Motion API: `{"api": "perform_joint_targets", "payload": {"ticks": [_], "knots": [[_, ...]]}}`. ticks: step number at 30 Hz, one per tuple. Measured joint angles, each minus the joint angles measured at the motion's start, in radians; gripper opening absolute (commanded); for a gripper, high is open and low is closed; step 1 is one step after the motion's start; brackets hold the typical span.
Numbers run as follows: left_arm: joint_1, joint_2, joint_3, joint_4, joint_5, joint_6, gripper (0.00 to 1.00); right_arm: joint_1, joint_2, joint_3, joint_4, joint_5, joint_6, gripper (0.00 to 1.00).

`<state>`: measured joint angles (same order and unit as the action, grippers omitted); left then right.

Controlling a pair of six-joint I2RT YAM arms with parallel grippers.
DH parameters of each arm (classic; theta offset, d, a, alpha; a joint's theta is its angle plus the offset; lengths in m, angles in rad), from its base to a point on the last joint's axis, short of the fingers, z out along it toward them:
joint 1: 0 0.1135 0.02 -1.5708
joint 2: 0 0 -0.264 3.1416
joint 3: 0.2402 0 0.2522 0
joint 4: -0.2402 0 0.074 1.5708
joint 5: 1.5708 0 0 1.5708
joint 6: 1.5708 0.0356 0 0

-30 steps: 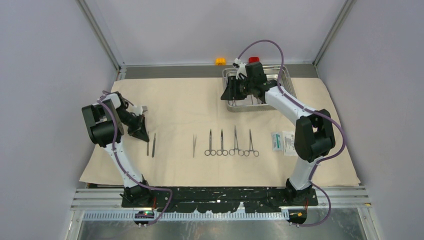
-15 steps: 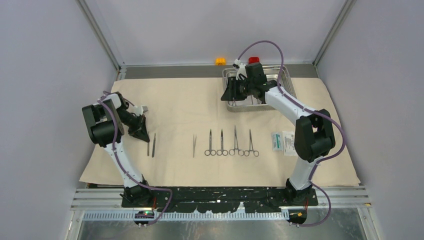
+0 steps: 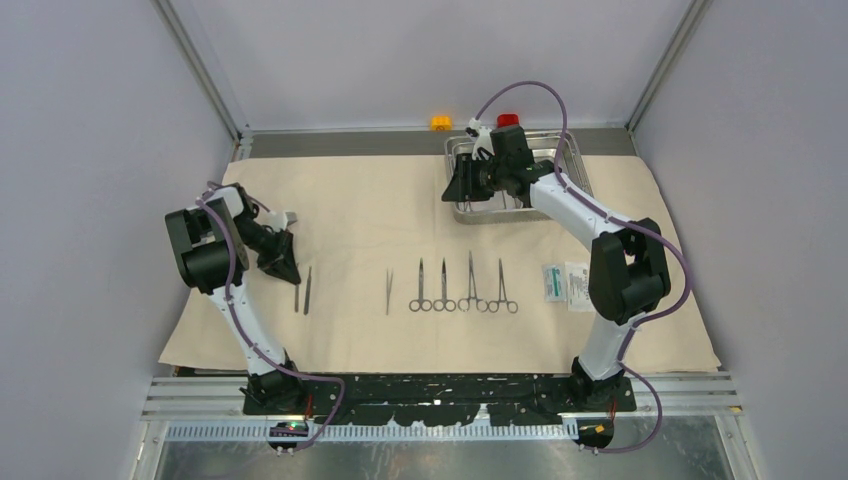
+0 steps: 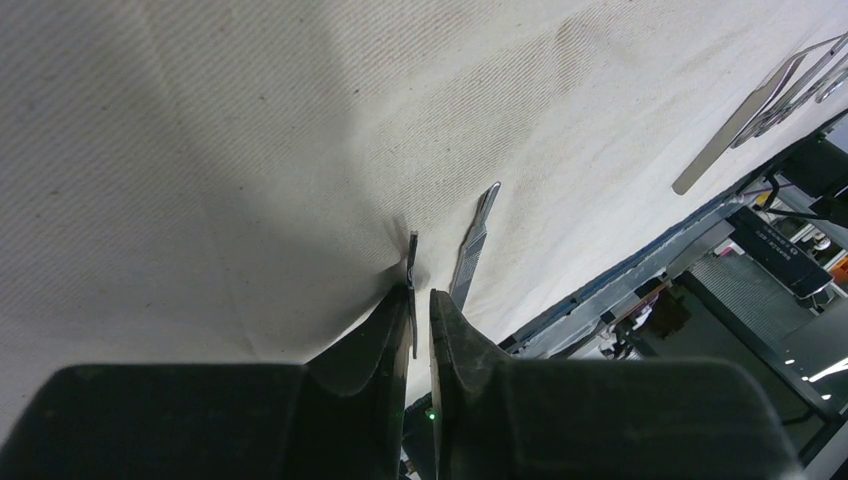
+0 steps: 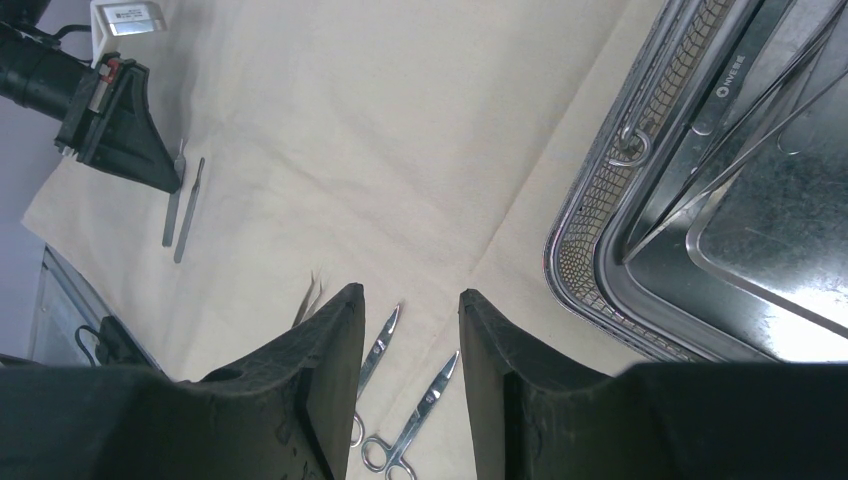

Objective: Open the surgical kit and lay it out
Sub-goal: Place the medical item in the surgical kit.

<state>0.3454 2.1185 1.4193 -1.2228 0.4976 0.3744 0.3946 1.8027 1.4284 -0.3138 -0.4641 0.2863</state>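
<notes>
On tray (image 5: 590, 225), far-R of cloth (image 3: 350, 210), I read stamp (image 5: 733, 75) approx. "WERE". R claw (image 5: 412, 300): jaws approx. half apart, empty, above cloth beside tray. L claw (image 4: 420, 300): jaws a slit apart around handle (image 4: 411, 262) end on cloth; grip cannot be confirmed.

Left of the tray (image 3: 550, 148) the cloth (image 3: 350, 210) lies bare; nearer than it, clamps (image 3: 444, 280) and packets (image 3: 565, 283) crowd the way.
</notes>
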Motion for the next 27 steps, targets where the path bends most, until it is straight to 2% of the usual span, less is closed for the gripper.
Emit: {"api": "perform_joint_targets", "payload": {"ticks": [20, 27], "knots": [[-0.023, -0.002, 0.004, -0.008, -0.026, 0.000, 0.17, -0.002, 0.006, -0.001, 0.000, 0.000, 0.000, 0.45], [-0.027, -0.010, 0.004, -0.006, -0.039, -0.003, 0.29, -0.003, 0.006, -0.002, 0.000, 0.000, 0.000, 0.45]]}}
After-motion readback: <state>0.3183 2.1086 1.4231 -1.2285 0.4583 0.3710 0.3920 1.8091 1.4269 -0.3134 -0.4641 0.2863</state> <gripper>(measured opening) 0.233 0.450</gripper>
